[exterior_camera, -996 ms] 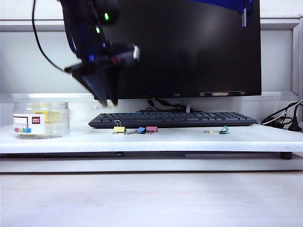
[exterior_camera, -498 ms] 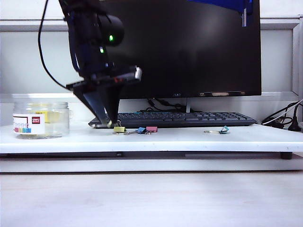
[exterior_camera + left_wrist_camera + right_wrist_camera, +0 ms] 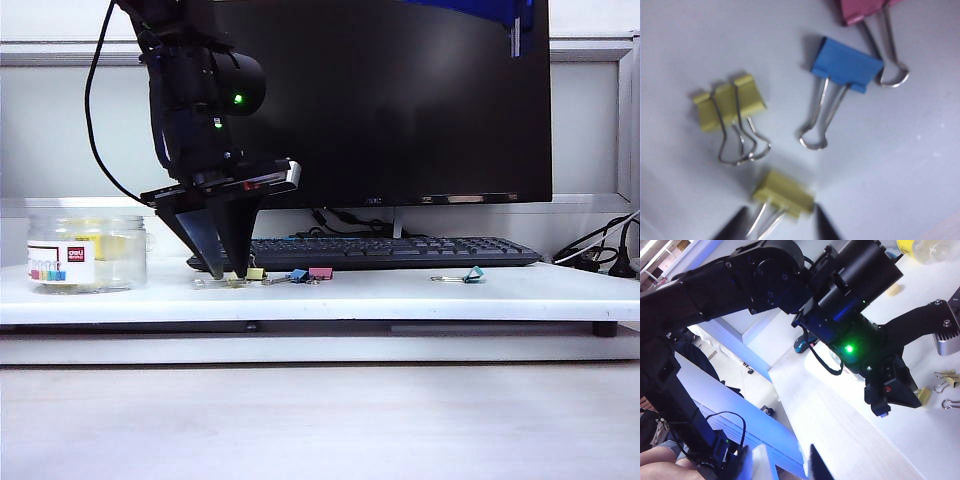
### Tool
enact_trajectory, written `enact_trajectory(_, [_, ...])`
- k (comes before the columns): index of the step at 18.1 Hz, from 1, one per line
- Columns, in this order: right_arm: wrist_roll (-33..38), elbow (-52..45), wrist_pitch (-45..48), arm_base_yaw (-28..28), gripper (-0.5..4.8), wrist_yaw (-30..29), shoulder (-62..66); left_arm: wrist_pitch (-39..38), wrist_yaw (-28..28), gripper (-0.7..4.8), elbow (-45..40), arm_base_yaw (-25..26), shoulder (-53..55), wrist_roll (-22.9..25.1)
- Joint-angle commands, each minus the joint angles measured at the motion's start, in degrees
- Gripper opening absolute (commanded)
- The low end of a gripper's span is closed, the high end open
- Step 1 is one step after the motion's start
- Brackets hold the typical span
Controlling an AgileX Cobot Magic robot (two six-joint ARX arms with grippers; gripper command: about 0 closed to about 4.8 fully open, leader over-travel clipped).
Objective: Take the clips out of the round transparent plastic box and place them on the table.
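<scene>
The round transparent plastic box (image 3: 87, 253) stands at the table's (image 3: 420, 296) left end, with yellow clips (image 3: 101, 245) still inside. My left gripper (image 3: 230, 273) points down with its tips at the table, just left of a yellow clip (image 3: 256, 273) lying there. In the left wrist view another yellow clip (image 3: 783, 195) lies between the two dark fingertips (image 3: 825, 226). A gap shows beside its wire handles, so the left gripper (image 3: 779, 229) is open around it. The first yellow clip (image 3: 730, 102) lies close by. My right gripper (image 3: 780, 465) hangs open and empty, off the table.
A blue clip (image 3: 298, 275) and a pink clip (image 3: 320, 272) lie right of the yellow ones, and a teal clip (image 3: 472, 274) lies farther right. A black keyboard (image 3: 400, 252) and a monitor (image 3: 400, 100) stand behind. Cables (image 3: 600, 255) lie at the far right.
My left gripper has come down from above the keyboard's left end to the table beside the yellow clip. Its jaws now stand slightly apart from the clip. The right arm is still.
</scene>
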Motion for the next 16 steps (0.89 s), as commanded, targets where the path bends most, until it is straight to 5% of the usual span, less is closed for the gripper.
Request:
enact_trajectory(1, [-1.4, 0.3, -0.7, 0.1, 1.49, -0.5, -0.2, -0.4, -0.1, 1.86, 0.2, 0.0, 0.0, 0.0])
enact_trajectory(3, [-2.4, 0.3, -1.7, 0.1, 1.49, -0.5, -0.2, -0.9, -0.1, 1.87, 0.2, 0.0, 0.0, 0.0])
enact_trajectory(5, [-3.3, 0.3, -3.2, 0.1, 1.49, -0.3, -0.2, -1.4, -0.1, 3.12, 0.2, 0.0, -0.1, 0.0])
enact_trajectory(16, [-5.6, 0.5, -2.9, 0.1, 1.49, -0.9, -0.2, -1.0, -1.9, 3.50, 0.3, 0.0, -9.9, 1.2])
